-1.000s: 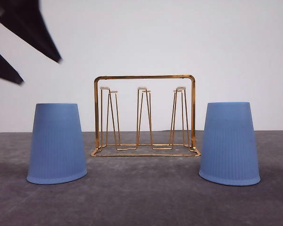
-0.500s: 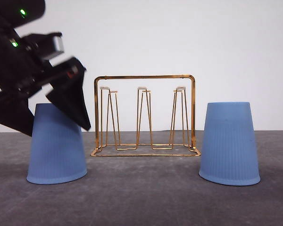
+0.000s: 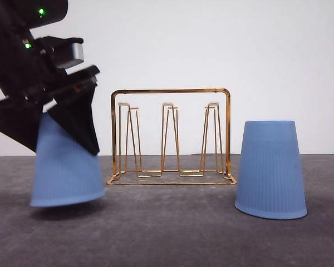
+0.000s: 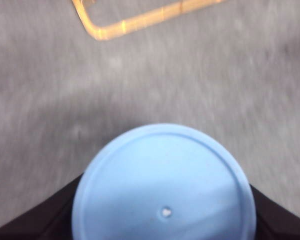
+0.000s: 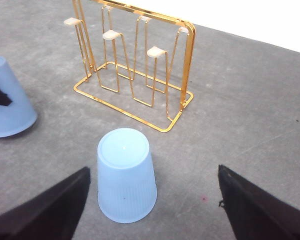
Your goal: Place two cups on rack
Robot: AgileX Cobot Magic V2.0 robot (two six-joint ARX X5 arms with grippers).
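White wall, grey counter (image 3: 172, 233). Left tool (image 3: 55, 130) pinching the left cup (image 3: 67, 172), tilted, just off the counter beside the rack (image 3: 171, 136). Right tool (image 5: 155, 210) spread off to the side of the other cup (image 5: 126, 175). Lift level, clear the peg tips, then lower mouth-down over one peg.

Left cup (image 3: 64, 172) top hidden by left gripper (image 3: 55, 125)

No text, label, brand or number can be read anywhere in these pictures. The cups (image 3: 270, 169), the rack (image 3: 171, 136) and the worktop (image 3: 172, 233) carry no print. Two small green lights glow at the upper left of the front view, without any lettering.
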